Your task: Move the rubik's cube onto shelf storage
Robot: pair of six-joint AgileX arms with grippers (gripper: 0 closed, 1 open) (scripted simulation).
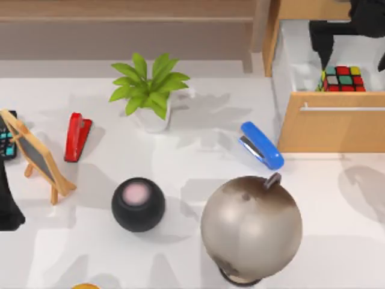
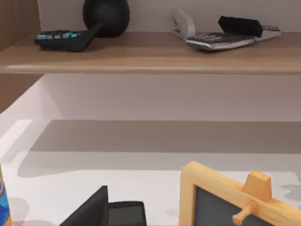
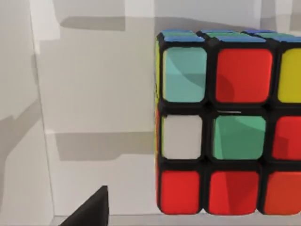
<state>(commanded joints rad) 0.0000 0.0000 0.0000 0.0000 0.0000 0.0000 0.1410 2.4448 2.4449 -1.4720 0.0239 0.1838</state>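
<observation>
The rubik's cube (image 1: 343, 79) lies inside the open drawer (image 1: 331, 129) of the light-wood cabinet at the table's back right. It appears large in the right wrist view (image 3: 225, 127), with red, green, white and yellow stickers facing the camera. My right gripper (image 1: 352, 55) hangs open just above and behind the cube, and one dark fingertip (image 3: 89, 212) shows beside it without touching. The shelf storage (image 1: 120, 19) runs along the back, and its board (image 2: 150, 56) carries a calculator, a dark ball and staplers. My left gripper (image 1: 9, 208) is parked open at the left edge.
On the table stand a potted plant (image 1: 150, 90), a red stapler (image 1: 76, 136), a blue stapler (image 1: 261, 144), a black speaker ball (image 1: 138, 204), a globe (image 1: 251, 227), a small easel chalkboard (image 1: 36, 155) and a calculator (image 1: 5, 143).
</observation>
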